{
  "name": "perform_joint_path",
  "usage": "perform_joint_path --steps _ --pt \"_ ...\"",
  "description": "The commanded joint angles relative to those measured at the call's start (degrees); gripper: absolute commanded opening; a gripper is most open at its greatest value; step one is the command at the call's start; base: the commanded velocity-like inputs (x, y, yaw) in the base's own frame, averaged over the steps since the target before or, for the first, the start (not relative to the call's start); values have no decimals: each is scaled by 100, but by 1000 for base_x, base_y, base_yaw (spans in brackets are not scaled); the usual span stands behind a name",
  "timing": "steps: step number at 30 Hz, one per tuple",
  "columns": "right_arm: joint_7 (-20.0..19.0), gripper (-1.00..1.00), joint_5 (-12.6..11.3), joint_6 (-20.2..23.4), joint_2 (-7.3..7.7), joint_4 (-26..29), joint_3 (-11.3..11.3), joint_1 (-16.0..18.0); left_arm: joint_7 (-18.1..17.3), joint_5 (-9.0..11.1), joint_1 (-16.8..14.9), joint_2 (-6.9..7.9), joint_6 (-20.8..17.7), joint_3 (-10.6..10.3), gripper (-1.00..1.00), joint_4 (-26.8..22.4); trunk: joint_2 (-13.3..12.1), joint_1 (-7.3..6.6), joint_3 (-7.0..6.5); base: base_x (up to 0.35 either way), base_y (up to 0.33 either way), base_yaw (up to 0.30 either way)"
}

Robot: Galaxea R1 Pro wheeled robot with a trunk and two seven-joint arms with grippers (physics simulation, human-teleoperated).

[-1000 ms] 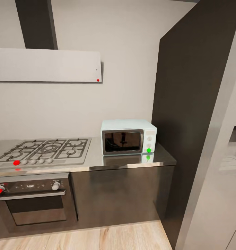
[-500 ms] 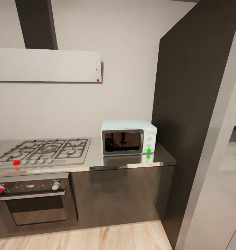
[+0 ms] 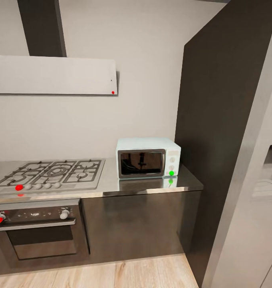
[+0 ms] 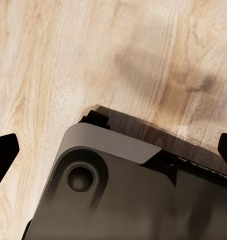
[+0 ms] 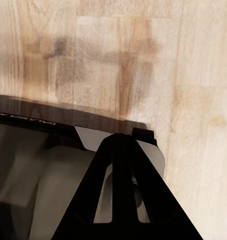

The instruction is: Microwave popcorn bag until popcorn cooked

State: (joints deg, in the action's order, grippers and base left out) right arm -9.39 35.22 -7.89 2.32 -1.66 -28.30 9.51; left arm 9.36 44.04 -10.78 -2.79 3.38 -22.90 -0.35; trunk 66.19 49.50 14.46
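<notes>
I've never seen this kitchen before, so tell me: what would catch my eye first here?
The pale mint microwave stands out, door shut, a green light at its lower right corner, on the grey countertop beside a tall dark panel. Left of it lies the gas hob, a red dot at its front, above the built-in oven.

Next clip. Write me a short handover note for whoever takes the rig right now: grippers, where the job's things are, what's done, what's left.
Left gripper: open, empty, pointing at the wood floor.
Right gripper: shut, empty, also over the floor.
Microwave: on the countertop, right of the hob, door closed, green light on its panel.
Popcorn bag: out of sight, presumably in the microwave.
Done: microwave switched on.
Left: wait for the popcorn to heat.
</notes>
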Motion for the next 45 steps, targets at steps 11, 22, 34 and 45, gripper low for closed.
perform_joint_path --steps 11,22,34,45 --pt "-9 -100 29 -28 5 -16 -44 7 22 43 -3 -2 13 -48 100 -1 5 0 7 0 0 0" --pt "-8 -100 29 -28 5 -18 -44 7 22 43 -3 -2 13 -48 100 -1 5 0 7 0 0 0" --pt "-9 -100 29 -28 5 -17 -44 7 22 43 -3 -2 13 -48 100 -1 5 0 7 0 0 0" --pt "-9 -100 29 -28 5 -18 -44 7 22 43 -3 -2 13 -49 100 -1 5 0 7 0 0 0"
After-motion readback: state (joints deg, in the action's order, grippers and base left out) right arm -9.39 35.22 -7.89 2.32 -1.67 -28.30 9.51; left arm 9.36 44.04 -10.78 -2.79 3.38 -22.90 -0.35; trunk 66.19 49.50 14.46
